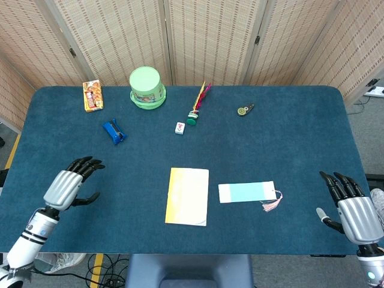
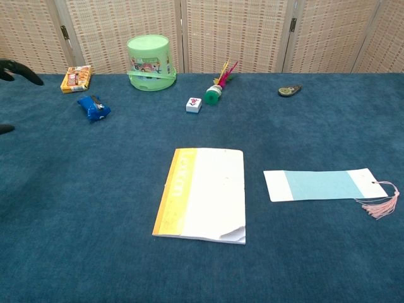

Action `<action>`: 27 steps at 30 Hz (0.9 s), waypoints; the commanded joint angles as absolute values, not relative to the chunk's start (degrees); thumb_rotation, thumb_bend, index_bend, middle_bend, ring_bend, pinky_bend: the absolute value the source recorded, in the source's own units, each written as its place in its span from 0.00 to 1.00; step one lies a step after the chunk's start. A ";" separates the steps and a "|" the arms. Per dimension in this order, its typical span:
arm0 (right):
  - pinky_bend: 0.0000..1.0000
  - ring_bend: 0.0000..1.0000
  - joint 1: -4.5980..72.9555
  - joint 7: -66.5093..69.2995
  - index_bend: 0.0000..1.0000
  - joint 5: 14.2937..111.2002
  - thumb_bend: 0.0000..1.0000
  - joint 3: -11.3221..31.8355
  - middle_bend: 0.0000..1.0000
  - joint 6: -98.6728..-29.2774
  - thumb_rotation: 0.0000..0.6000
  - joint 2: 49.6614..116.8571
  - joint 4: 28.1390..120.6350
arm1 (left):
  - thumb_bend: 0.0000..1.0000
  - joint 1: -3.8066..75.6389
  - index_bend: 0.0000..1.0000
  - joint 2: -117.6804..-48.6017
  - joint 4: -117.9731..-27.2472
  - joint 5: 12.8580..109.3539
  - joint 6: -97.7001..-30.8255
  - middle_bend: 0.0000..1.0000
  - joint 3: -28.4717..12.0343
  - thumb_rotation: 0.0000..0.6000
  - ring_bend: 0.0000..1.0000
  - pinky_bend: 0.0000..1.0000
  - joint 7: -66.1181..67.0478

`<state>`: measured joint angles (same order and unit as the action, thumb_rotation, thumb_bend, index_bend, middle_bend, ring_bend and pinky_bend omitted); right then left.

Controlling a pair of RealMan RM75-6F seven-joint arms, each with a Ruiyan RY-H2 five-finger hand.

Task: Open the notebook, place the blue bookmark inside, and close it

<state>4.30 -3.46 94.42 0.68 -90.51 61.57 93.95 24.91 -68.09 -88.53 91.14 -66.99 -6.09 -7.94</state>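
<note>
The closed notebook [image 1: 187, 196] [image 2: 202, 193], white with a yellow spine strip on its left, lies flat near the table's front middle. Just to its right lies the blue bookmark [image 1: 246, 192] [image 2: 320, 185] with a pink tassel at its right end. My left hand [image 1: 69, 185] hovers over the table's front left, fingers spread and empty, well left of the notebook; only its dark fingertips [image 2: 17, 70] show at the chest view's left edge. My right hand [image 1: 350, 210] stays at the front right corner, fingers spread, holding nothing.
Along the back sit a yellow-orange small box [image 1: 92, 96], a green round tub [image 1: 147, 87], a small blue snack packet [image 1: 113, 131], a small white tile [image 1: 179, 128], a feathered shuttlecock [image 1: 197, 107] and a small round tape-like item [image 1: 243, 110]. Blue cloth covers the table [image 1: 288, 150].
</note>
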 commanded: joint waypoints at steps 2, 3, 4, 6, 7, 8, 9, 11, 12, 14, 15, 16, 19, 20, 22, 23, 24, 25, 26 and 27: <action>0.18 0.11 4.32 -3.65 0.01 94.52 0.22 0.85 0.18 -90.45 1.00 61.66 94.20 | 0.26 30.59 0.23 -71.14 -85.78 91.37 -59.05 0.21 -5.83 1.00 0.13 0.17 -7.87; 0.17 0.11 4.29 -3.66 0.01 94.52 0.22 0.88 0.18 -90.48 1.00 61.72 94.24 | 0.25 31.31 0.23 -71.61 -85.80 90.92 -57.96 0.21 -5.89 0.99 0.13 0.17 -7.30; 0.17 0.11 4.22 -3.67 0.01 94.51 0.22 0.90 0.17 -90.52 1.00 61.75 94.27 | 0.24 32.20 0.22 -72.32 -85.62 90.45 -56.64 0.20 -5.89 0.96 0.13 0.17 -6.11; 0.17 0.11 4.13 -3.74 0.01 94.46 0.22 0.93 0.17 -90.55 1.00 61.71 94.30 | 0.22 33.49 0.22 -73.27 -85.22 89.63 -54.42 0.19 -5.72 0.87 0.12 0.17 -3.43; 0.17 0.11 4.06 -3.81 0.01 94.41 0.22 0.95 0.17 -90.57 1.00 61.64 94.35 | 0.21 34.25 0.22 -73.99 -84.95 88.94 -53.13 0.18 -5.69 0.79 0.11 0.17 -1.58; 0.17 0.11 4.03 -3.82 0.01 94.40 0.22 0.98 0.17 -90.59 1.00 61.61 94.38 | 0.20 34.61 0.22 -74.37 -84.82 88.57 -52.53 0.17 -5.69 0.75 0.11 0.17 -0.76; 0.17 0.11 3.98 -3.86 0.01 94.35 0.22 1.03 0.17 -90.63 1.00 61.54 94.47 | 0.19 35.29 0.22 -75.16 -84.48 87.85 -51.45 0.17 -5.69 0.69 0.10 0.17 0.63; 0.17 0.11 3.90 -3.95 0.01 94.28 0.23 1.12 0.17 -90.65 1.00 61.50 94.55 | 0.18 36.36 0.22 -76.47 -83.97 86.39 -49.57 0.16 -5.68 0.64 0.09 0.17 2.24; 0.17 0.11 3.89 -3.98 0.01 94.27 0.23 1.14 0.17 -90.64 1.00 61.52 94.55 | 0.18 36.76 0.23 -77.02 -83.71 85.80 -48.95 0.16 -5.71 0.61 0.09 0.16 2.81; 0.17 0.11 3.85 -3.97 0.01 94.17 0.24 1.22 0.17 -90.60 1.00 61.61 94.53 | 0.17 37.69 0.24 -78.12 -83.37 84.27 -47.37 0.16 -5.77 0.54 0.09 0.16 4.22; 0.17 0.11 3.85 -3.97 0.01 94.14 0.24 1.24 0.17 -90.55 1.00 61.64 94.52 | 0.17 38.07 0.24 -78.54 -83.45 83.50 -46.68 0.16 -5.84 0.52 0.09 0.16 4.68; 0.17 0.11 3.85 -3.96 0.01 94.12 0.24 1.26 0.17 -90.50 1.00 61.66 94.50 | 0.17 38.46 0.25 -79.04 -83.42 82.81 -46.12 0.16 -5.95 0.48 0.09 0.16 5.13; 0.17 0.11 3.86 -3.96 0.01 94.09 0.24 1.36 0.17 -90.40 1.00 61.64 94.43 | 0.17 39.75 0.25 -80.72 -82.86 80.58 -44.31 0.16 -6.19 0.43 0.08 0.16 6.86; 0.17 0.11 3.84 -3.91 0.01 94.05 0.24 1.43 0.17 -90.45 1.00 61.62 94.39 | 0.16 40.24 0.25 -81.37 -82.64 79.85 -43.80 0.16 -6.24 0.41 0.08 0.16 7.68; 0.17 0.11 3.80 -3.79 0.01 93.94 0.24 1.53 0.17 -90.48 1.00 61.62 94.28 | 0.15 40.89 0.25 -82.23 -82.38 78.95 -43.23 0.16 -6.22 0.38 0.08 0.16 9.04; 0.17 0.11 3.80 -3.72 0.01 93.87 0.25 1.57 0.17 -90.44 1.00 61.62 94.24 | 0.15 41.16 0.25 -82.66 -82.24 78.52 -43.04 0.16 -6.19 0.38 0.08 0.16 9.73; 0.17 0.11 3.80 -3.64 0.01 93.75 0.25 1.60 0.17 -90.35 1.00 61.63 94.17 | 0.15 41.49 0.25 -83.22 -82.05 77.88 -42.75 0.16 -6.13 0.38 0.07 0.15 10.52; 0.17 0.11 3.80 -3.55 0.01 93.70 0.25 1.60 0.17 -90.27 1.00 61.65 94.10 | 0.14 41.72 0.25 -83.59 -82.01 77.30 -42.48 0.16 -6.13 0.37 0.07 0.15 10.94; 0.17 0.11 3.81 -3.49 0.01 93.66 0.25 1.62 0.17 -90.20 1.00 61.70 94.01 | 0.14 41.92 0.25 -83.98 -81.95 76.74 -42.31 0.16 -6.16 0.37 0.07 0.15 11.28; 0.17 0.11 3.83 -3.39 0.01 93.61 0.25 1.64 0.17 -90.10 1.00 61.78 93.89 | 0.14 42.15 0.25 -84.57 -81.76 76.15 -42.28 0.15 -6.19 0.37 0.07 0.15 11.69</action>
